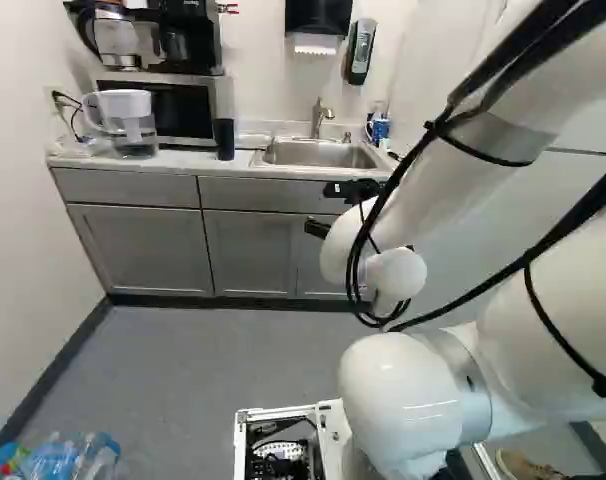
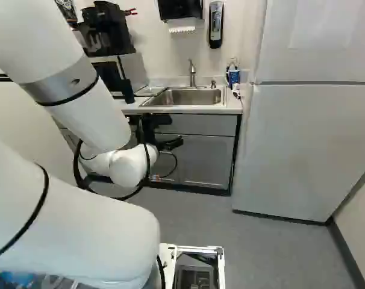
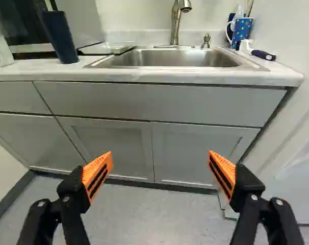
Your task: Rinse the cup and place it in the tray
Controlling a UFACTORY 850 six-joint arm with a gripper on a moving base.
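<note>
In the right base view my gripper (image 2: 169, 132) is in front of the cabinets, below the counter edge. The wrist view shows the gripper (image 3: 160, 157) open, its orange pads wide apart with nothing between them. A tall dark cup (image 3: 59, 37) stands upright on the counter, left of the sink (image 1: 318, 154) in the left base view. A blue dotted mug (image 3: 241, 30) stands by the sink's other end. Between the dark cup and the sink lies a flat, clear tray-like item (image 3: 106, 48); its inside is hard to make out.
A faucet (image 3: 176, 23) rises behind the sink. A water pitcher (image 1: 129, 122) and a microwave (image 1: 173, 106) stand on the counter in the left base view. Cabinets (image 3: 144, 104) face the gripper. A refrigerator (image 2: 297, 138) stands beside the counter. Bottles (image 1: 68, 458) are near the base.
</note>
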